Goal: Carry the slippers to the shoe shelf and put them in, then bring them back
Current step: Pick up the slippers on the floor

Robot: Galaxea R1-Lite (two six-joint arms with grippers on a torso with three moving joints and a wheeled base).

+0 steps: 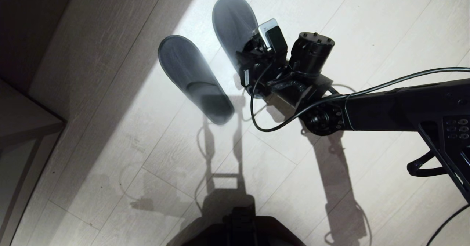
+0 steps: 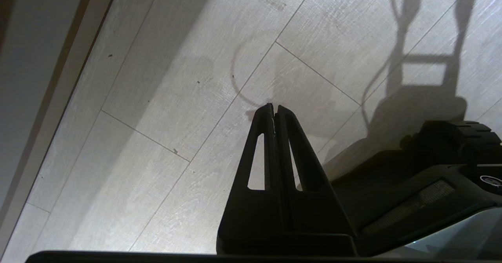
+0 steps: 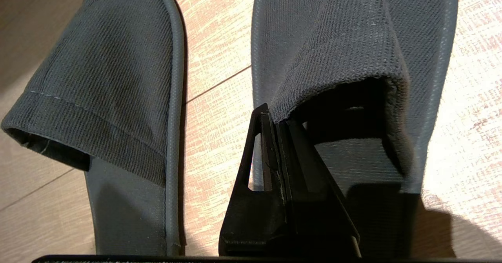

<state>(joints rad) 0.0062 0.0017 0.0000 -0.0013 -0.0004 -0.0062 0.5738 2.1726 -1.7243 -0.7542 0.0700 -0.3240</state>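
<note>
Slippers (image 1: pixel 196 78) on the pale plank floor (image 1: pixel 367 14), two of them side by side with a strip of bare board between, toes pointing away from the robot. Left one lying free, nothing touching it. Right one (image 3: pixel 353 39) half hidden in the head view by the right gripper (image 1: pixel 253 55), which sits right over its heel end. Seen from the right wrist – fingers (image 3: pixel 270 165) pressed nearly together, tips at the edge of the upper's opening on the side nearer the other slipper (image 3: pixel 113 82), a fold of that grey fabric edge pinched between them. Upper pulled up into a ridge there; sole flat on the boards. Right arm (image 1: pixel 404 110) reaching in from the right, cable looped below the wrist. Left gripper (image 2: pixel 274 110) parked high over bare floor beside the robot's dark base (image 2: pixel 431 168) – fingers together, holding nothing. Corner of pale furniture (image 1: pixel 25 121) at the far left, well apart from the slippers.
</note>
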